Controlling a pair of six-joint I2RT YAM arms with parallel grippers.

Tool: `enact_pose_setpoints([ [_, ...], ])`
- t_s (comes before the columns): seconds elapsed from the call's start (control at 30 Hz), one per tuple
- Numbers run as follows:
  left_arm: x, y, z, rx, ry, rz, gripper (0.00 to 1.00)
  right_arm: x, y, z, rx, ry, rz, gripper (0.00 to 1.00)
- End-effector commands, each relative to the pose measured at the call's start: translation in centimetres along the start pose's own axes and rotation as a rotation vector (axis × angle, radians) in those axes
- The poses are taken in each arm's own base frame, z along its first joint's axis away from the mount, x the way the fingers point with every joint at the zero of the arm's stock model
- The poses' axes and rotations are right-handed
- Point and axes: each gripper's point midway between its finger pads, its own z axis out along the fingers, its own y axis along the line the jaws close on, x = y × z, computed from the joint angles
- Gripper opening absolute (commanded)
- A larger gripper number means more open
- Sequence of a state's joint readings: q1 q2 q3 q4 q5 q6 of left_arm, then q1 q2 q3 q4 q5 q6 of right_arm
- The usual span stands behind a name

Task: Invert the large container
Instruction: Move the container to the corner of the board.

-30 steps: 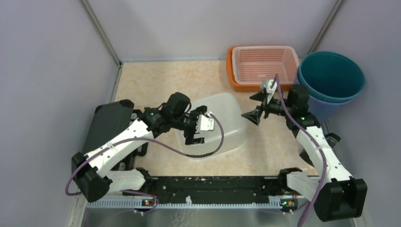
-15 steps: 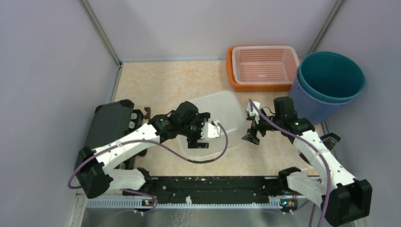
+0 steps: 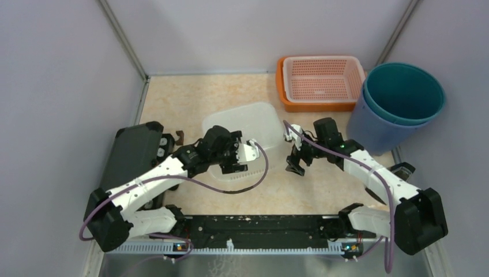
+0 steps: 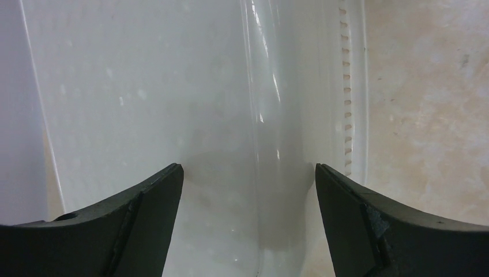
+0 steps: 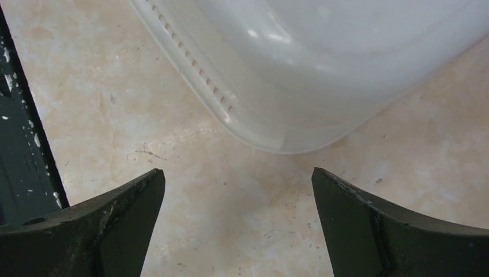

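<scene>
Fingers of the left gripper stand spread wide and grasp nothing. Between and beyond them runs a side wall of the large translucent container, its ribbed rim lining up with the way the fingers point, with bare tabletop just past it. The right gripper is likewise splayed and empty, hanging over the table with a rounded corner of the container just ahead of its tips, not touching.

From above, the container lies mid-table between the two arms, with the left gripper over its near part and the right just beside its right edge, so the left is nearer. Its long axis I cannot tell. It looks to rest rim-down, base up, so the flip seems done. An orange basket sits close by.
</scene>
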State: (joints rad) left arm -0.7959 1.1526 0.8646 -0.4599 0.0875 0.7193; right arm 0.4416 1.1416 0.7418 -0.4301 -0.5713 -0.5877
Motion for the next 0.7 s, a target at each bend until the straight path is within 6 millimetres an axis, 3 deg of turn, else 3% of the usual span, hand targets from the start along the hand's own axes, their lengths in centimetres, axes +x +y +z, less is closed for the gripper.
enact_pose_setpoints([
  [0.0,3.9,1.6,-0.5,-0.060,0.090,-0.071,0.89,-4.3,-1.0,-0.5,0.023,-0.099,-0.015,0.99],
  [0.37,6.6,8.6,-1.8,-0.240,0.098,-0.120,0.94,-6.4,-1.4,-2.0,0.092,-0.190,-0.031,0.99],
  [0.47,6.2,9.8,-1.6,-0.261,0.077,-0.127,0.95,-6.1,-1.4,-1.9,0.101,-0.193,-0.032,0.99],
  [0.67,4.1,10.1,-1.3,-0.206,0.003,-0.122,0.99,-5.5,-1.3,-1.8,0.112,-0.195,-0.034,0.99],
])
